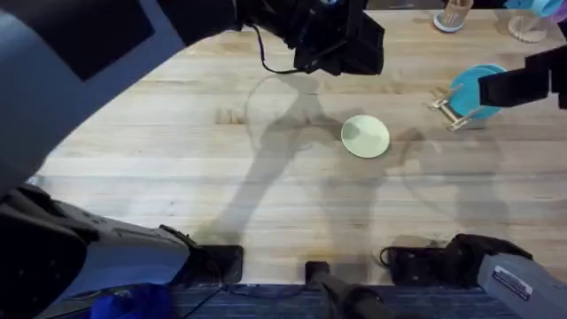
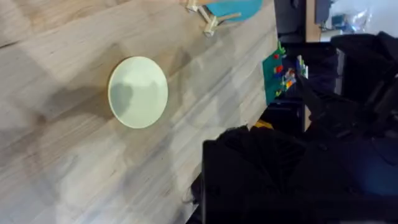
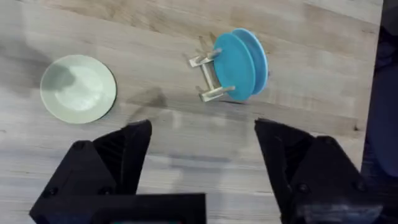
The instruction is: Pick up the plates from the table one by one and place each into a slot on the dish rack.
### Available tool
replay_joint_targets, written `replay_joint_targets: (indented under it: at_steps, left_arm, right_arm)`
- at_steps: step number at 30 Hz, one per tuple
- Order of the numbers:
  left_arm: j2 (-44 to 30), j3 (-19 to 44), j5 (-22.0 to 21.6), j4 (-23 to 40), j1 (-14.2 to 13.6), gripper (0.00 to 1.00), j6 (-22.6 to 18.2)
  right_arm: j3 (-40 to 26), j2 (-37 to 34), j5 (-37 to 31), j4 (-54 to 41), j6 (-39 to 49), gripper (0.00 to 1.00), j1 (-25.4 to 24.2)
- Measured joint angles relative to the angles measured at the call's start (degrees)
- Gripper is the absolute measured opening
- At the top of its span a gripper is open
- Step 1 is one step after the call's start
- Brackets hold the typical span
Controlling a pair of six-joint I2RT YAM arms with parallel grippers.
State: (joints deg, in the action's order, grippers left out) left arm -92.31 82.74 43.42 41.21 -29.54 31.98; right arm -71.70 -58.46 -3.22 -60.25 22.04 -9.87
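I log the teal-blue round plastic plate (image 3: 239, 63) already upright in the small light-wood slatted dish rack (image 3: 208, 76) at frame right, my right gripper (image 3: 202, 155) wide open and empty; next, grasp the pale yellow-green plate (image 1: 365, 136) lying mid-table.
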Motion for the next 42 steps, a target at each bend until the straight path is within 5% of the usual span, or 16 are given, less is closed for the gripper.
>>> replay_joint_targets:
  at_steps: [17, 27, 42]
  left_arm:
    - [-7.0, -0.2, 2.3, -7.7, -0.2, 0.042, 1.8]
    - [-7.0, -0.2, 1.9, 1.1, 1.2, 0.044, -2.6]
    - [-7.0, -0.2, 1.8, 0.6, 0.8, 0.042, -6.7]
  right_arm:
    - [0.0, 0.0, 0.0, -0.1, 0.0, 0.996, 0.7]
    - [0.0, 0.0, 0.0, -0.1, 0.0, 0.996, 1.0]
    - [0.0, 0.0, 0.0, -0.1, 0.0, 0.996, 1.0]
